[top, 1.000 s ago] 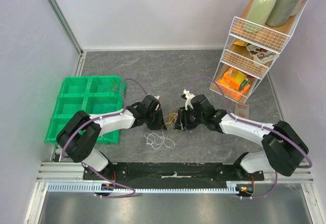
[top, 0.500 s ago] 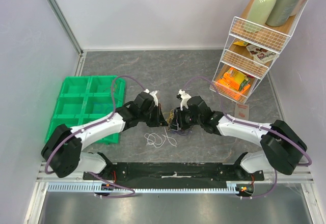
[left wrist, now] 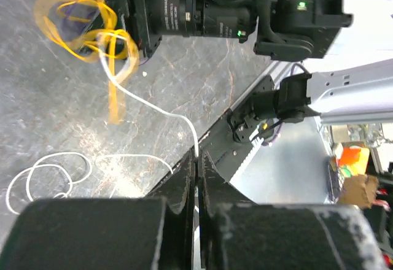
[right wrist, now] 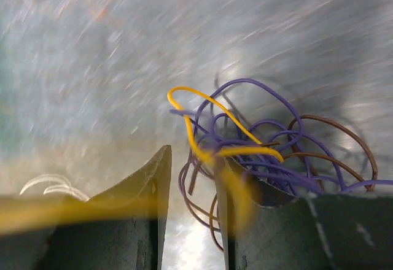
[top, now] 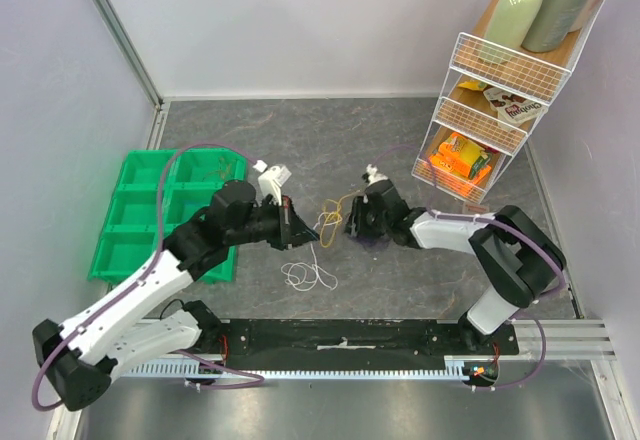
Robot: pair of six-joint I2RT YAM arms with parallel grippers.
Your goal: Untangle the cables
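Observation:
The cables are a small tangle of purple, brown and yellow wires (right wrist: 270, 141) on the grey table under my right gripper (top: 355, 224). In the right wrist view that gripper (right wrist: 190, 178) is part open on the tangle, with wires in the narrow gap and a yellow wire draped over one finger. Yellow loops (top: 330, 215) stretch from it toward my left gripper (top: 296, 222). In the left wrist view the left gripper (left wrist: 197, 159) is shut on a thin white wire (left wrist: 153, 107) that runs up into the yellow loops (left wrist: 92, 30). A loose white coil (top: 310, 275) lies nearer the bases.
A green compartment tray (top: 165, 210) sits at the left beside the left arm. A white wire rack (top: 480, 120) with bottles and snack packs stands at the back right. The black rail (top: 340, 335) runs along the near edge.
My left gripper has pulled back to the left and lifted, drawing the white wire and yellow loops out of the tangle. My right gripper stayed on the bundle, shifting slightly.

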